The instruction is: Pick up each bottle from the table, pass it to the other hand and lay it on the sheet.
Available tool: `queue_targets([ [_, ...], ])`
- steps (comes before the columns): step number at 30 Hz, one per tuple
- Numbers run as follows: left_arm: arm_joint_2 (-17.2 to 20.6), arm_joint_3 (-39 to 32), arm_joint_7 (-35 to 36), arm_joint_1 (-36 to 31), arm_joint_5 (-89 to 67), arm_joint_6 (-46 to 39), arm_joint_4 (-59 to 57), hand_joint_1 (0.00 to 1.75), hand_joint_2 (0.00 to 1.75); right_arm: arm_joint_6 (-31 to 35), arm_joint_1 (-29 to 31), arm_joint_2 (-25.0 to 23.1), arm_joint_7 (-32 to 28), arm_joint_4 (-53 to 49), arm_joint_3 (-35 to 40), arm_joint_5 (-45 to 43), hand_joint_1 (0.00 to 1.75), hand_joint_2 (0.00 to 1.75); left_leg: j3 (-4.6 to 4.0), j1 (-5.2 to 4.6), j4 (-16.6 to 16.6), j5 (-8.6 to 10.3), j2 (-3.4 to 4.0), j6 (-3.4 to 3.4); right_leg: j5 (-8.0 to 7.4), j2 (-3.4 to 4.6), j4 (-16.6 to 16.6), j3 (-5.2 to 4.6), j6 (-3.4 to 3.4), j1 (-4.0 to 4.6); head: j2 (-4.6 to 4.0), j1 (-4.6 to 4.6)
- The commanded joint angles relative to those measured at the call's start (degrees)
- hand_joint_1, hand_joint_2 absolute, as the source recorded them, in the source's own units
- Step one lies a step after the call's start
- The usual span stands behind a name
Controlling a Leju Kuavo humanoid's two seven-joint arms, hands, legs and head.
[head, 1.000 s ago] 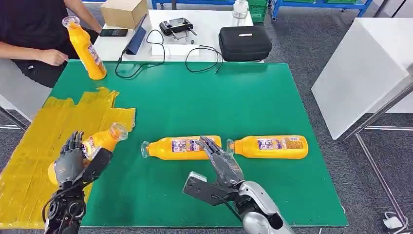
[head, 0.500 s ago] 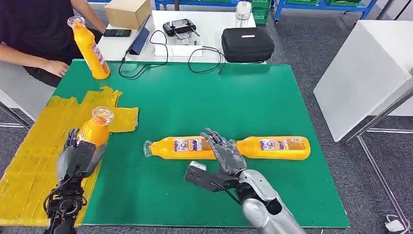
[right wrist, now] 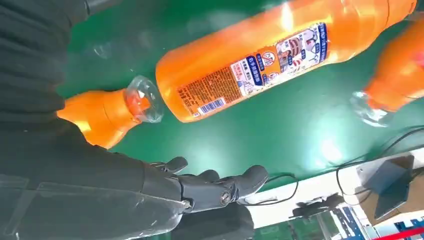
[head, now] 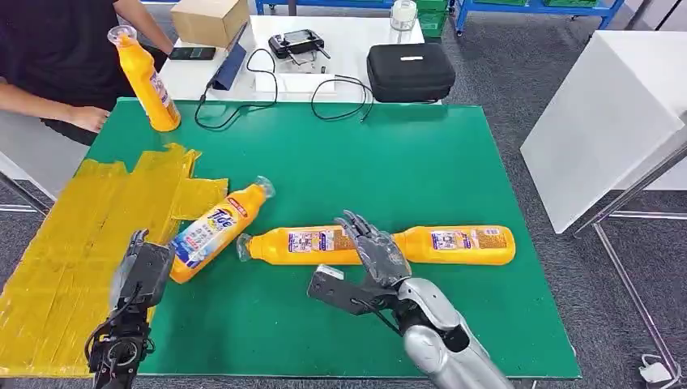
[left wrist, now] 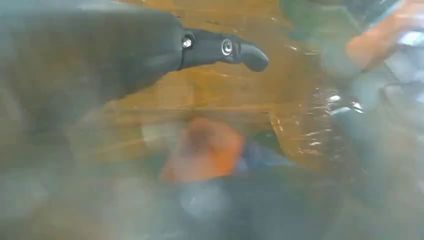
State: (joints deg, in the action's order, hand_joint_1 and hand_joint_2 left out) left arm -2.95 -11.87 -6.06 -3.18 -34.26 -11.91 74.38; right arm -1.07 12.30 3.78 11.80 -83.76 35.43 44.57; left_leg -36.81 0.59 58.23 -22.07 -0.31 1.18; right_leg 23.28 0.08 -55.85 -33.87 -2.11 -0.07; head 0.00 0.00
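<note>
- Tide bottle [head: 215,231] lies tilted at the yellow sheet's [head: 77,243] right edge, base just beside the left hand [head: 139,274]; that hand does not grip it.
- Right hand [head: 374,251], fingers spread and empty, hovers right of the sheet, where the middle bottle [head: 301,245] meets the right bottle [head: 458,244].
- Upright bottle [head: 147,79] stands behind the sheet.

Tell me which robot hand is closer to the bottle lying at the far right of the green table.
Right. The right hand hovers open by the neck end of that bottle, between it and the middle bottle. The left hand is across the table at the yellow sheet.
</note>
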Motion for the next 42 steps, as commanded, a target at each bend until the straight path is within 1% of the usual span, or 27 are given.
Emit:
queue_targets([
  [1, 1.58, 5.20, 6.56, -1.14, -22.11, -11.03, -5.42, 0.00, 0.00, -0.95, 2.28, 0.74, 0.00, 1.11, 2.19, 0.32, 0.00, 1.75, 0.21, -0.04, -0.05, -0.12, 0.05, -0.02, 0.11, 0.01, 0.02, 0.18, 0.03, -0.04, 0.00, 0.00],
  [3, 1.07, 5.20, 7.32, -1.89, -24.56, -12.51, -8.05, 0.00, 0.00, -1.20, 2.23, 0.52, 0.18, 0.64, 2.67, 0.51, 0.00, 1.75, 0.11, -0.05, -0.06, -0.06, 0.00, -0.02, 0.07, -0.02, 0.02, 0.10, 0.02, -0.04, 0.00, 0.00],
  [4, 0.58, 4.67, 7.16, -2.24, -24.08, -12.61, -8.81, 0.00, 0.00, -1.24, 2.03, 0.52, 0.31, 0.44, 2.78, 0.60, 0.00, 1.75, 0.22, -0.07, -0.07, -0.12, 0.02, -0.03, 0.13, -0.01, 0.01, 0.18, 0.04, -0.06, 0.00, 0.00],
  [5, 0.02, 4.00, 6.56, -2.59, -23.26, -13.17, -9.27, 0.00, 0.00, -1.23, 1.70, 0.58, 0.45, 0.19, 2.84, 0.72, 0.00, 1.75, 0.15, -0.06, -0.07, -0.09, 0.01, -0.03, 0.09, -0.01, 0.01, 0.13, 0.03, -0.06, 0.00, 0.00],
  [8, -2.11, 1.20, 2.74, -2.89, -14.38, -12.48, -7.09, 0.00, 0.00, -0.90, 1.31, 0.80, 1.01, 0.61, 2.26, 1.42, 0.00, 1.75, 0.15, -0.05, -0.05, -0.10, -0.01, -0.03, 0.11, -0.03, 0.01, 0.14, 0.03, -0.04, 0.00, 0.00],
  [10, -4.38, -1.54, -0.92, -3.13, -3.44, -10.57, -2.95, 0.00, 0.00, -0.74, 1.98, 0.93, 1.06, 2.16, 1.82, 1.92, 0.00, 1.75, 0.14, -0.02, -0.01, -0.13, -0.02, -0.03, 0.13, -0.06, 0.01, 0.13, 0.03, -0.01, 0.00, 0.00],
  [11, -5.08, -2.15, -1.80, -3.23, 0.50, -10.08, -0.97, 0.00, 0.00, -0.67, 2.66, 1.00, 1.14, 3.16, 1.83, 2.36, 0.00, 1.75, 0.34, -0.06, 0.02, -0.28, 0.04, -0.05, 0.26, -0.03, -0.05, 0.28, 0.05, -0.04, 0.00, 0.00],
  [12, -5.44, -2.30, -2.12, -3.09, 3.89, -9.36, 1.44, 0.00, 0.00, -0.65, 3.53, 0.96, 1.15, 4.50, 1.83, 2.79, 0.00, 1.75, 0.17, -0.03, 0.03, -0.18, -0.04, -0.02, 0.18, -0.10, -0.03, 0.15, 0.03, -0.02, 0.00, 0.00],
  [14, -6.55, -2.72, -4.45, -3.88, 15.10, -7.67, 6.96, 0.00, 0.00, -1.11, 6.79, 0.67, 1.63, 6.38, 3.17, 3.52, 0.00, 1.75, 0.13, -0.01, 0.08, -0.19, 0.03, -0.03, 0.16, -0.04, -0.06, 0.10, 0.03, 0.00, 0.00, 0.00],
  [15, -6.25, -1.41, -5.41, -4.10, 21.97, -6.48, 10.97, 0.00, 0.00, -2.01, 9.51, 0.64, 2.59, 8.08, 4.34, 3.93, 0.00, 1.75, 0.00, 0.00, 0.17, -0.18, 0.09, -0.02, 0.12, 0.03, -0.13, -0.02, 0.02, 0.01, 0.00, 0.00],
  [16, -5.60, -0.08, -4.65, -3.93, 24.54, -5.84, 13.45, 0.00, 0.00, -2.49, 11.42, 0.65, 2.88, 9.82, 5.10, 4.18, 0.00, 1.75, 0.04, 0.00, 0.16, -0.19, 0.08, -0.01, 0.13, 0.03, -0.12, 0.04, 0.02, 0.01, 0.00, 0.02],
  [17, -5.06, 1.23, -4.03, -3.16, 27.34, -4.73, 15.44, 0.00, 0.00, -2.93, 12.93, 0.90, 3.04, 12.44, 5.28, 4.33, 0.00, 1.75, -0.19, 0.04, 0.27, -0.14, 0.19, -0.02, 0.05, 0.14, -0.21, -0.20, 0.01, 0.04, 0.00, -0.02],
  [18, -4.92, 1.56, -3.93, -2.50, 27.52, -4.82, 15.71, 0.00, 0.00, -2.77, 13.13, 1.37, 2.05, 13.90, 5.03, 3.98, 0.00, 1.75, -0.09, 0.02, 0.25, -0.18, 0.23, -0.02, 0.05, 0.16, -0.21, -0.14, -0.01, 0.03, 0.00, 0.02],
  [19, -4.85, 1.98, -5.69, -2.40, 30.23, -3.74, 16.22, 0.00, 0.00, -2.46, 14.33, 1.09, 1.07, 15.79, 5.60, 4.65, 0.00, 1.75, -0.13, 0.04, 0.13, -0.05, 0.19, -0.04, -0.06, 0.14, -0.07, -0.12, -0.02, 0.05, 0.00, 0.00],
  [23, -4.82, 5.18, -6.44, -0.68, 32.26, -1.89, 17.99, 0.00, 0.00, -3.39, 19.07, -0.39, 0.96, 23.20, 6.80, 5.27, 0.00, 1.75, 0.12, -0.01, 0.02, -0.06, 0.26, -0.02, -0.05, 0.18, -0.02, 0.06, -0.02, 0.00, 0.00, -0.02],
  [25, -4.86, 6.33, -6.54, -0.58, 32.31, -1.81, 18.47, 0.00, 0.00, -3.78, 20.65, -1.31, 0.78, 25.53, 6.91, 5.15, 0.00, 1.75, -0.04, 0.00, 0.05, 0.03, 0.20, 0.03, -0.11, 0.17, -0.04, -0.02, -0.05, 0.01, 0.00, 0.02],
  [27, -4.90, 6.41, -6.52, -0.63, 32.28, -1.83, 18.49, 0.00, 0.00, -3.84, 20.83, -1.44, 0.75, 25.58, 6.93, 5.14, 0.00, 1.75, 0.04, -0.03, 0.04, -0.01, 0.30, 0.02, -0.11, 0.25, -0.04, 0.02, -0.05, -0.02, 0.00, -0.02],
  [28, -4.90, 6.41, -6.52, -0.63, 32.28, -1.83, 18.49, 0.00, 0.00, -3.84, 20.83, -1.44, 0.75, 25.58, 6.93, 5.14, 0.00, 1.75, -0.02, -0.02, 0.02, 0.05, 0.18, 0.03, -0.17, 0.11, -0.03, -0.02, 0.02, -0.01, 0.00, 0.02],
  [32, -4.90, 6.41, -6.52, -0.63, 32.28, -1.83, 18.49, 0.00, 0.00, -3.84, 20.83, -1.44, 0.75, 25.58, 6.93, 5.14, 0.00, 1.75, 0.09, -0.03, 0.01, 0.01, 0.18, -0.01, -0.11, 0.11, -0.03, 0.08, 0.04, -0.02, 0.00, 0.00],
  [34, -4.76, 6.32, -6.54, -0.72, 32.33, -1.81, 18.50, 0.00, 0.00, -3.72, 20.67, -1.44, 0.76, 25.63, 6.96, 5.16, 0.00, 1.75, 0.01, -0.02, 0.01, 0.05, 0.14, 0.00, -0.14, 0.08, -0.02, 0.02, 0.03, -0.01, 0.00, 0.00],
  [35, -4.64, 6.57, -6.64, -0.77, 32.61, -1.60, 18.39, 0.00, 0.00, -4.28, 21.18, -1.73, 0.79, 26.52, 7.19, 5.13, 0.00, 1.75, 0.10, -0.05, -0.01, 0.01, 0.15, -0.01, -0.09, 0.08, -0.03, 0.09, 0.04, -0.04, 0.00, 0.02],
  [38, -4.43, 7.64, -6.62, -1.22, 32.54, -1.78, 18.21, 0.00, 0.00, -5.70, 23.06, -3.54, 0.32, 30.80, 7.57, 4.36, 0.00, 1.75, -0.02, -0.02, 0.02, 0.06, 0.14, 0.00, -0.15, 0.08, -0.04, -0.01, 0.03, -0.01, 0.00, 0.00],
  [42, -4.20, 8.11, -6.63, -1.55, 32.77, -1.95, 17.84, 0.00, 0.00, -5.78, 23.63, -4.77, -0.65, 34.02, 8.66, 3.69, 0.00, 1.75, 0.03, -0.01, 0.02, 0.03, 0.22, -0.02, -0.14, 0.14, -0.03, -0.01, 0.05, 0.01, 0.00, 0.02],
])
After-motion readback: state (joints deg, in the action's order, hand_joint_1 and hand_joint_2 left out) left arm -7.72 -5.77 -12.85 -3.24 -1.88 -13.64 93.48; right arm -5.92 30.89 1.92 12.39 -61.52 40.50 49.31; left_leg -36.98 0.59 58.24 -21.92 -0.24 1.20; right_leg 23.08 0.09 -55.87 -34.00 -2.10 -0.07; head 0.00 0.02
